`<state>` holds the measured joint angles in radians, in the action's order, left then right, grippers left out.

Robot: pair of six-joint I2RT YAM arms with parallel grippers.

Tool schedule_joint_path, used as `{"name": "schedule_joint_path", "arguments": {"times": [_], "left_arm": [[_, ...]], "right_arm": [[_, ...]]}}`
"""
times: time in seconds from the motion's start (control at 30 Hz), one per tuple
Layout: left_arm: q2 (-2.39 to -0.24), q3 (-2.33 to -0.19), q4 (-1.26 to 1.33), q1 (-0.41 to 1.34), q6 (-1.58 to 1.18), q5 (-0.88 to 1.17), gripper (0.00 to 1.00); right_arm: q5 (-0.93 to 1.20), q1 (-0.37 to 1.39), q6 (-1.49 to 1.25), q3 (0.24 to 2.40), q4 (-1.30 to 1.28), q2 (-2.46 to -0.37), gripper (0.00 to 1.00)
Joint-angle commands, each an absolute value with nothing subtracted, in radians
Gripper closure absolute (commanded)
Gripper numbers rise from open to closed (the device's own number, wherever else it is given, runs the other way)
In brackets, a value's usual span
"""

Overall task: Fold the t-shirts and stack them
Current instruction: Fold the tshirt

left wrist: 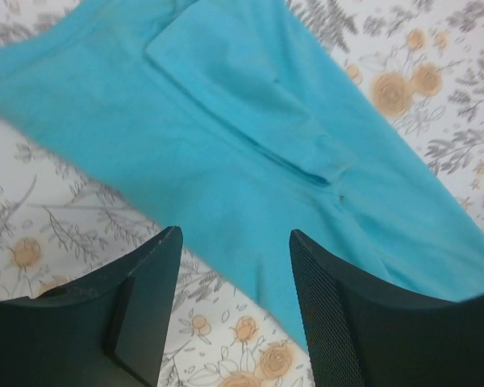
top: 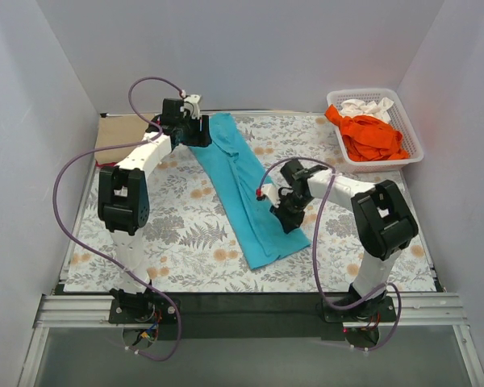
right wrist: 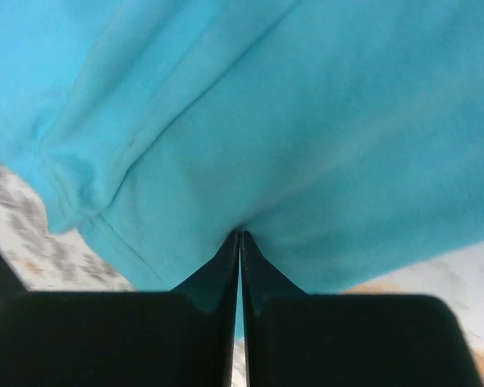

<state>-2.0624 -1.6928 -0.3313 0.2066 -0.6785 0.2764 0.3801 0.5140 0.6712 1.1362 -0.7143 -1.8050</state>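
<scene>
top external view: a turquoise t-shirt (top: 246, 193) lies on the floral surface (top: 177, 234) as a long narrow strip. its long axis runs diagonally from far left to near centre-right. my right hand (top: 286, 216) is clenched on the strip's right edge, close to its near end; the right wrist view shows the tips pinched together on turquoise cloth. my left hand (top: 200, 135) is released, fingers apart, just beside the far end and nearer to it. an orange t-shirt (top: 371, 135) and a white t-shirt (top: 363, 106) sit in the basket (top: 411, 153) at far right.
</scene>
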Motion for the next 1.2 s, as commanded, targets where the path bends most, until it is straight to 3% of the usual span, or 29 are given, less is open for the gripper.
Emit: {"name": "schedule_joint_path", "arguments": {"times": [0.0,0.17,0.47,0.93,1.17], "left_arm": [[-1.996,-1.657,-0.371,0.204,-0.703,0.258,0.48],[-2.034,-1.66,-0.413,0.204,-0.672,0.317,0.5],[-2.225,-1.784,-0.477,0.238,-0.614,0.356,0.52],[-2.626,-2.285,-0.526,0.247,-0.549,0.331,0.52],[-2.643,-2.321,-0.393,0.245,-0.58,0.304,0.48]], "right_arm": [[0.512,0.688,0.603,1.06,-0.75,-1.792,0.93],[0.629,0.81,0.508,1.13,-0.746,-1.753,0.88],[0.526,0.677,0.575,1.213,-0.779,-1.689,0.67],[0.402,0.522,0.594,1.16,-0.808,-1.603,0.67],[0.368,0.462,0.62,1.23,-0.811,-1.623,0.67]]}}
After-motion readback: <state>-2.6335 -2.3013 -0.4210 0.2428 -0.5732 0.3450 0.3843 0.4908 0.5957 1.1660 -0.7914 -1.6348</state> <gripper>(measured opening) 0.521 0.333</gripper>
